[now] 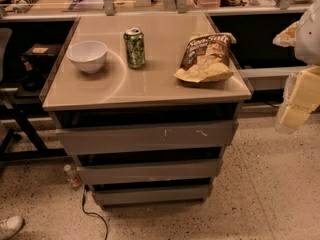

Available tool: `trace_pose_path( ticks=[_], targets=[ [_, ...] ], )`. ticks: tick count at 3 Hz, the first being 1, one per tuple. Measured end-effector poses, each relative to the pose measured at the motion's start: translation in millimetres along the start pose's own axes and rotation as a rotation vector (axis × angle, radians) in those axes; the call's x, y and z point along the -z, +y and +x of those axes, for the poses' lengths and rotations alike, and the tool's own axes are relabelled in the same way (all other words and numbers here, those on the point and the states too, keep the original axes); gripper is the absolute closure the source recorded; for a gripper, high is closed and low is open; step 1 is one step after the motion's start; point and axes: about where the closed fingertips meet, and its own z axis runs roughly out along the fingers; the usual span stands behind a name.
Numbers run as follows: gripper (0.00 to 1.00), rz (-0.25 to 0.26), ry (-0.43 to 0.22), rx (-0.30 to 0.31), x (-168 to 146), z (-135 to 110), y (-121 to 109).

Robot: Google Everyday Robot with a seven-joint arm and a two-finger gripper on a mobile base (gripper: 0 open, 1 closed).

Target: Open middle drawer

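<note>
The middle drawer (149, 171) is a wide, shallow, plain grey-brown front in the cabinet under the tabletop, with a dark gap above it. It lies below the taller scratched front (146, 137) and above the slimmer bottom front (151, 194). My gripper (299, 103), pale yellow with a translucent cover, hangs at the right edge of the view. It is to the right of the cabinet, about level with the tabletop's front edge, and apart from all the drawers.
On the tabletop (115, 91) stand a white bowl (87, 56), a green can (134, 47) and a chip bag (207, 57). A small bottle (71, 175) and a black cable (95, 216) lie on the floor at the cabinet's lower left. A shoe (9, 226) is at the bottom left.
</note>
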Motion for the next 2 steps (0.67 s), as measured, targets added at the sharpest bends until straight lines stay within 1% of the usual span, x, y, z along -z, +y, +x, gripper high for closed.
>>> trace_pose_path(
  ticks=[1, 2],
  targets=[
    [0.0, 0.002, 0.002, 0.002, -4.4, 0.6, 4.4],
    [0.0, -0.03, -0.01, 0.014, -32.2, 1.7, 28.5]
  ],
)
